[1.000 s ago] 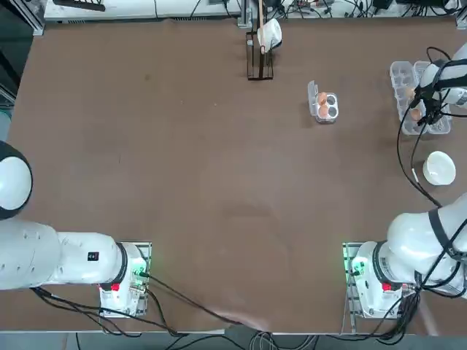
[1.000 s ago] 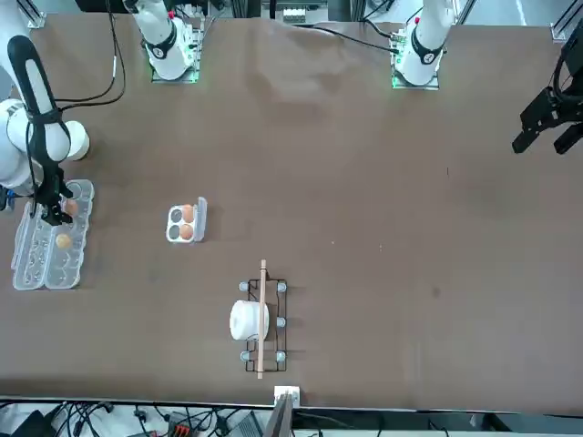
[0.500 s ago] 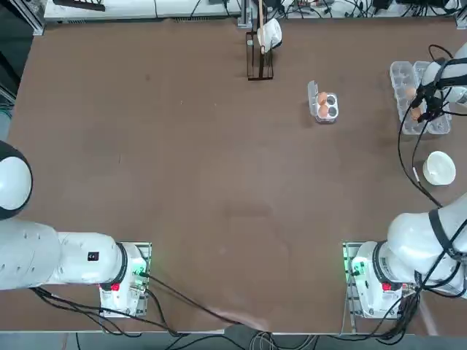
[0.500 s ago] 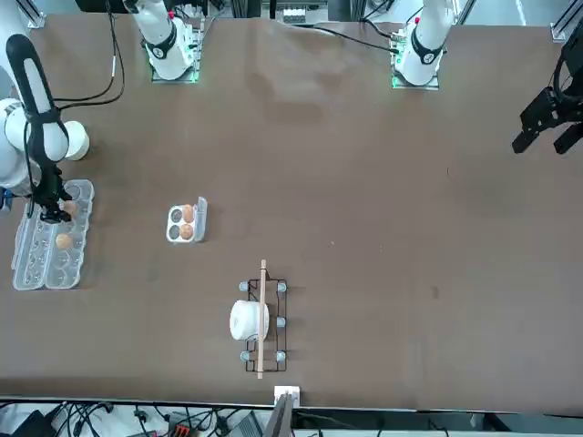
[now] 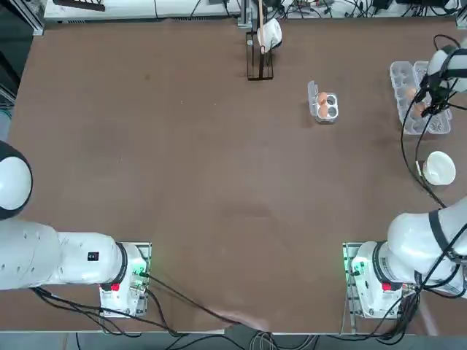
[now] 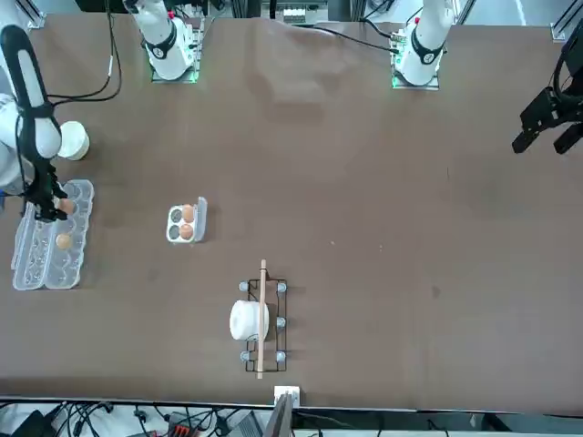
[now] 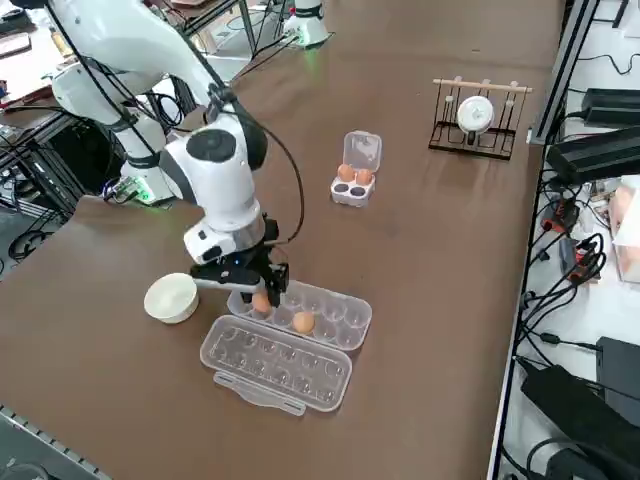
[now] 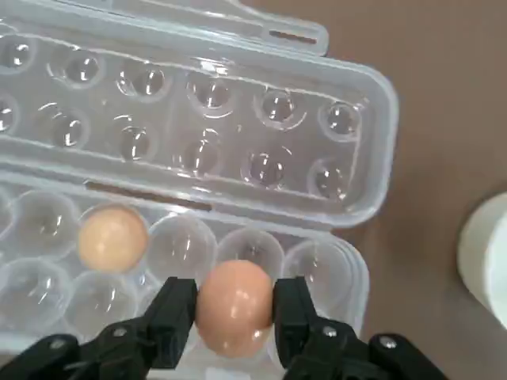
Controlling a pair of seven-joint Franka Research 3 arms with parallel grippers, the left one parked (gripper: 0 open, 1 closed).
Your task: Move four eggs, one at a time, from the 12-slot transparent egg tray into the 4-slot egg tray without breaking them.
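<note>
Brown table [image 5: 219,182]; right hand [image 8: 234,313] clenched on egg [image 8: 234,307], 12-slot tray [image 8: 348,269] partly cut off.

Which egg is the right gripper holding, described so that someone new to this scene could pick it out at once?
Find the 12-slot transparent egg tray lying open on the brown table, next to the white bowl. Over its end nearest that bowl, the right gripper is shut on an orange-brown egg. That egg sits pinched between two black fingers, whereas the only other egg in this tray rests free in a cup.
</note>
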